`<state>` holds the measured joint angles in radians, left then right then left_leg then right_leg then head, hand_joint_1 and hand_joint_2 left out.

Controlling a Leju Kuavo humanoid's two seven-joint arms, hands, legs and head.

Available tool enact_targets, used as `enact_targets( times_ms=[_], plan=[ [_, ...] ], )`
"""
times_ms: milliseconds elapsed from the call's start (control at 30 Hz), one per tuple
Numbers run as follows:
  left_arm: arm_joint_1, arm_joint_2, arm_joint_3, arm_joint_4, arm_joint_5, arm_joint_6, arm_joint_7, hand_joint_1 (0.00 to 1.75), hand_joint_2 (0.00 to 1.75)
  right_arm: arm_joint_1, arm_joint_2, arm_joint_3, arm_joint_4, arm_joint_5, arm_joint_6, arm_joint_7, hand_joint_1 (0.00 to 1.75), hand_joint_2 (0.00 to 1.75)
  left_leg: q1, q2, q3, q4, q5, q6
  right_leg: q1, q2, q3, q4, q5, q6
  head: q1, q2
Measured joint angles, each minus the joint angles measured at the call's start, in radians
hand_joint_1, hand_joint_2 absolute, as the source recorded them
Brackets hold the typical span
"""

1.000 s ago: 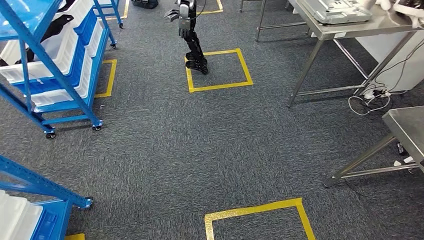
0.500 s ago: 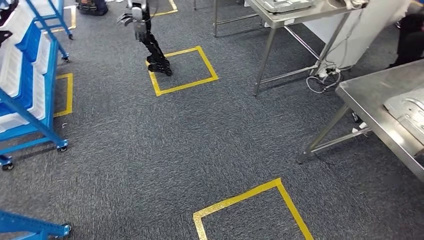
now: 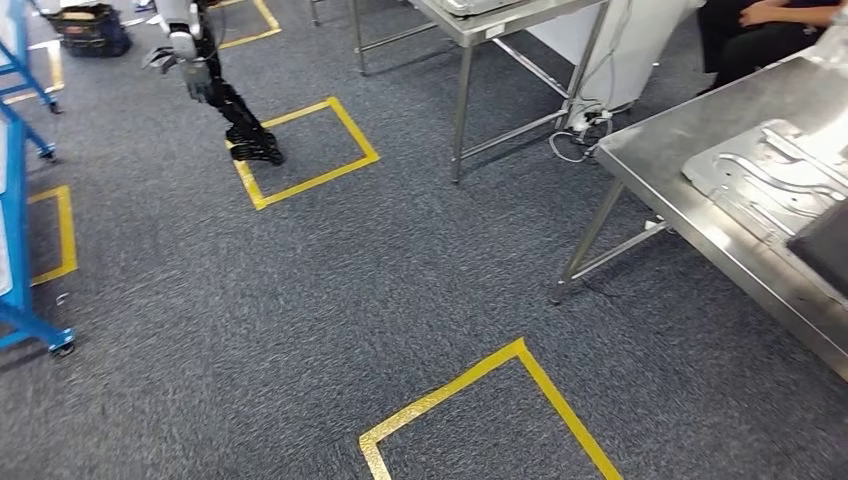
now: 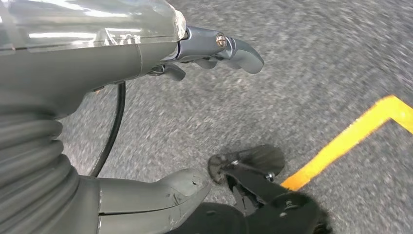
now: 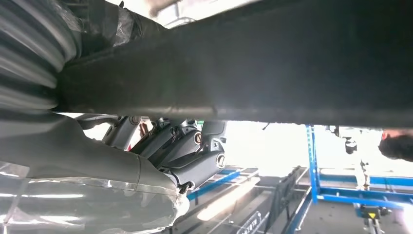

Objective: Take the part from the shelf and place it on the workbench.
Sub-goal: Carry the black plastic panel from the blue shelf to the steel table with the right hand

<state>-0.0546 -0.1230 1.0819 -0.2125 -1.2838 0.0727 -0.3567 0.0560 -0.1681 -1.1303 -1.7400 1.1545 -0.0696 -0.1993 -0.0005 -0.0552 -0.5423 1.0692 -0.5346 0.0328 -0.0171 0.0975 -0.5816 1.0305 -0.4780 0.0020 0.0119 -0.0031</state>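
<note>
In the right wrist view my right hand (image 5: 182, 146) has its fingers curled under a long dark flat part (image 5: 272, 73) and holds it; the part spans that view. A dark corner of the part (image 3: 826, 246) juts in at the right edge of the head view, over the steel workbench (image 3: 672, 196). My left hand (image 4: 97, 63) hangs over the grey carpet with fingers and thumb apart and nothing in it.
A silver stamped panel (image 3: 770, 176) lies on the workbench. A second steel table (image 3: 480, 20) stands further back, and a person (image 3: 760, 22) sits at the far right. Another robot (image 3: 215, 95) stands by a yellow tape square (image 3: 305, 150). A blue shelf frame (image 3: 14, 250) is at the left.
The camera has swung right: the blue shelves slid off to the left, and the workbench with its silver panel came into view at the right.
</note>
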Motion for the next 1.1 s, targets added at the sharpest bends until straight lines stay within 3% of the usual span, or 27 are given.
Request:
enact_targets(
  times_ms=[67, 133, 200, 267, 333, 367, 400, 467, 500, 567, 633, 700, 767, 833, 867, 900, 967, 1000, 1033, 1100],
  plan=[
    [0.0, 0.002, 0.0, 0.0, -0.007, 0.0, -0.002, 0.0, 1.75, 0.005, -0.007, 0.063, 0.016, -0.023, -0.022, 0.037, 1.75, 1.75, -0.002, -0.022, 0.018, -0.053, 0.013, 0.007, -0.005, 0.026, -0.008, 0.0, 0.005, 0.009, 0.0, 0.0],
    [-0.002, 0.001, 0.0, 0.0, -0.014, 0.001, -0.004, 0.0, 1.75, 0.014, -0.02, 0.135, 0.033, -0.042, -0.055, 0.084, 1.75, 1.75, -0.003, 0.002, 0.025, -0.066, 0.02, 0.011, -0.011, 0.043, -0.015, -0.001, 0.011, 0.022, 0.0, 0.0],
    [-0.004, 0.001, 0.0, 0.0, -0.02, 0.001, -0.004, 0.0, 1.75, 0.023, -0.037, 0.206, 0.051, -0.055, -0.086, 0.127, 1.75, 1.75, 0.0, 0.032, 0.036, -0.087, 0.032, 0.021, -0.008, -0.003, -0.033, 0.029, -0.008, 0.03, 0.001, 0.0],
    [-0.004, 0.001, 0.0, 0.0, -0.024, 0.0, -0.006, 0.0, 1.75, 0.024, -0.057, 0.269, 0.067, -0.066, -0.105, 0.161, 1.75, 1.75, -0.002, 0.061, 0.04, -0.098, 0.037, 0.029, -0.008, -0.071, -0.082, 0.13, -0.065, 0.037, 0.002, 0.0],
    [-0.003, 0.001, 0.0, 0.0, -0.026, -0.003, -0.008, 0.0, 1.75, 0.027, -0.074, 0.323, 0.081, -0.079, -0.112, 0.185, 1.75, 1.75, -0.003, 0.089, 0.039, -0.097, 0.035, 0.03, -0.014, -0.091, -0.134, 0.237, -0.105, 0.047, 0.002, 0.0],
    [-0.003, 0.001, 0.0, 0.0, -0.026, -0.006, -0.009, 0.0, 1.75, 0.03, -0.082, 0.342, 0.088, -0.085, -0.113, 0.193, 1.75, 1.75, -0.003, 0.102, 0.039, -0.096, 0.033, 0.029, -0.019, -0.094, -0.14, 0.251, -0.1, 0.053, 0.002, 0.0],
    [-0.003, 0.001, 0.0, 0.0, -0.026, -0.008, -0.011, 0.0, 1.75, 0.034, -0.091, 0.354, 0.095, -0.092, -0.114, 0.199, 1.75, 1.75, -0.003, 0.114, 0.04, -0.093, 0.03, 0.026, -0.023, -0.099, -0.126, 0.227, -0.077, 0.058, 0.002, 0.0],
    [-0.003, 0.001, 0.0, 0.0, -0.026, -0.015, -0.016, 0.0, 1.75, 0.04, -0.109, 0.366, 0.105, -0.104, -0.113, 0.206, 1.75, 1.75, -0.002, 0.134, 0.042, -0.082, 0.018, 0.016, -0.028, -0.132, -0.062, 0.107, -0.019, 0.066, 0.002, 0.0],
    [-0.003, 0.001, 0.0, 0.0, -0.026, -0.019, -0.019, 0.0, 1.75, 0.041, -0.118, 0.369, 0.108, -0.112, -0.11, 0.208, 1.75, 1.75, -0.003, 0.141, 0.041, -0.074, 0.009, 0.008, -0.026, -0.149, -0.034, 0.053, -0.002, 0.063, 0.002, 0.0],
    [-0.005, 0.002, 0.0, 0.0, -0.025, -0.032, -0.027, 0.0, 1.75, 0.047, -0.132, 0.373, 0.114, -0.134, -0.091, 0.209, 1.75, 1.75, -0.007, 0.153, 0.04, -0.067, -0.007, -0.007, -0.018, -0.167, -0.014, 0.013, -0.006, 0.048, 0.001, 0.0],
    [-0.008, 0.002, 0.0, 0.0, -0.025, -0.046, -0.036, 0.0, 1.75, 0.06, -0.147, 0.374, 0.119, -0.156, -0.061, 0.209, 1.75, 1.75, -0.007, 0.164, 0.049, -0.07, -0.024, -0.021, -0.016, -0.148, -0.012, 0.012, -0.015, 0.028, 0.0, 0.0],
    [-0.008, 0.002, 0.0, 0.0, -0.025, -0.051, -0.042, 0.0, 1.75, 0.068, -0.164, 0.374, 0.121, -0.164, -0.043, 0.209, 1.75, 1.75, -0.003, 0.134, 0.045, -0.034, -0.048, -0.031, -0.017, -0.133, 0.0, 0.007, -0.024, 0.013, -0.001, 0.0],
    [-0.006, 0.001, 0.0, 0.0, -0.026, -0.052, -0.044, 0.0, 1.75, 0.069, -0.175, 0.375, 0.121, -0.164, -0.039, 0.208, 1.75, 1.75, 0.001, 0.084, -0.017, 0.086, -0.092, -0.032, -0.013, -0.121, 0.018, 0.005, -0.035, 0.0, -0.002, 0.0],
    [-0.001, 0.001, 0.0, 0.0, -0.026, -0.051, -0.044, 0.0, 1.75, 0.068, -0.18, 0.375, 0.121, -0.163, -0.038, 0.207, 1.75, 1.75, 0.001, 0.066, -0.112, 0.222, -0.122, -0.026, -0.002, -0.108, 0.037, 0.005, -0.052, -0.009, -0.002, 0.0],
    [0.003, 0.001, 0.0, 0.0, -0.026, -0.051, -0.044, 0.0, 1.75, 0.068, -0.182, 0.376, 0.121, -0.162, -0.038, 0.207, 1.75, 1.75, -0.001, 0.064, -0.146, 0.252, -0.109, -0.021, 0.003, -0.1, 0.049, 0.005, -0.062, -0.011, -0.002, 0.0],
    [0.006, 0.001, 0.0, 0.0, -0.026, -0.051, -0.044, 0.0, 1.75, 0.068, -0.184, 0.376, 0.121, -0.16, -0.037, 0.207, 1.75, 1.75, -0.004, 0.063, -0.161, 0.239, -0.073, -0.013, 0.007, -0.093, 0.065, 0.005, -0.073, -0.013, -0.002, 0.0],
    [0.01, 0.001, 0.0, 0.0, -0.027, -0.051, -0.044, 0.0, 1.75, 0.068, -0.189, 0.378, 0.12, -0.157, -0.034, 0.207, 1.75, 1.75, -0.015, 0.058, -0.145, 0.128, 0.035, 0.007, 0.011, -0.082, 0.098, 0.004, -0.099, -0.014, -0.002, 0.0],
    [0.011, 0.002, 0.0, 0.0, -0.027, -0.052, -0.044, 0.0, 1.75, 0.066, -0.192, 0.379, 0.119, -0.157, -0.032, 0.207, 1.75, 1.75, -0.021, 0.054, -0.129, 0.072, 0.074, 0.018, 0.012, -0.077, 0.112, 0.001, -0.111, -0.011, -0.001, 0.0],
    [0.01, 0.002, 0.0, 0.0, -0.027, -0.052, -0.044, 0.0, 1.75, 0.064, -0.195, 0.381, 0.119, -0.156, -0.03, 0.207, 1.75, 1.75, -0.029, 0.051, -0.113, 0.029, 0.089, 0.027, 0.01, -0.073, 0.121, -0.004, -0.119, -0.007, -0.001, 0.0],
    [0.009, 0.003, 0.0, 0.0, -0.027, -0.053, -0.044, 0.0, 1.75, 0.06, -0.199, 0.385, 0.118, -0.155, -0.025, 0.208, 1.75, 1.75, -0.039, 0.049, -0.086, -0.015, 0.077, 0.041, 0.003, -0.065, 0.135, -0.015, -0.114, 0.007, -0.002, 0.0]
  ],
)
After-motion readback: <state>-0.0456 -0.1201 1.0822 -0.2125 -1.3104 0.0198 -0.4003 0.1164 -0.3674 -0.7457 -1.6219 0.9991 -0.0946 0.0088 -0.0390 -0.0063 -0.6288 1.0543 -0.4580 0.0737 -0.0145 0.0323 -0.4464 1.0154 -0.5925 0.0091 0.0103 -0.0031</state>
